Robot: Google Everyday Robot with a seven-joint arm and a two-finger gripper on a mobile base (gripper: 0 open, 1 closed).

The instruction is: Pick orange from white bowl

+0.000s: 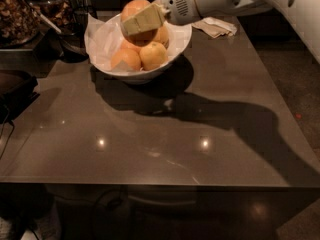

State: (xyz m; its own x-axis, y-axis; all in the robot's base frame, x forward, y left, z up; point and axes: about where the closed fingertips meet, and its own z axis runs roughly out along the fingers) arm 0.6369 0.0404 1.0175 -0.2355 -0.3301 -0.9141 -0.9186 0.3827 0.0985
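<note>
The orange (pixel 134 8) is the biggest, deepest-coloured fruit, over the back of the white bowl (pixel 176 43), held above its rim and above the other fruits. The bowl is paper-lined and stands at the far left-centre of the brown table (pixel 190 139). My gripper (pixel 132 18) reaches in from the upper right on a white arm (pixel 210 1). It is shut on the orange; one yellowish finger (pixel 145 20) lies across the orange's front and the other is hidden behind it.
Smaller pale fruits (pixel 126 59) (pixel 153 55) lie in the bowl below the orange. A crumpled napkin (pixel 216 27) lies right of the bowl. A dark cup (pixel 74 48), a jar of brown food (pixel 17 14) and a dark tray (pixel 15 86) crowd the left side.
</note>
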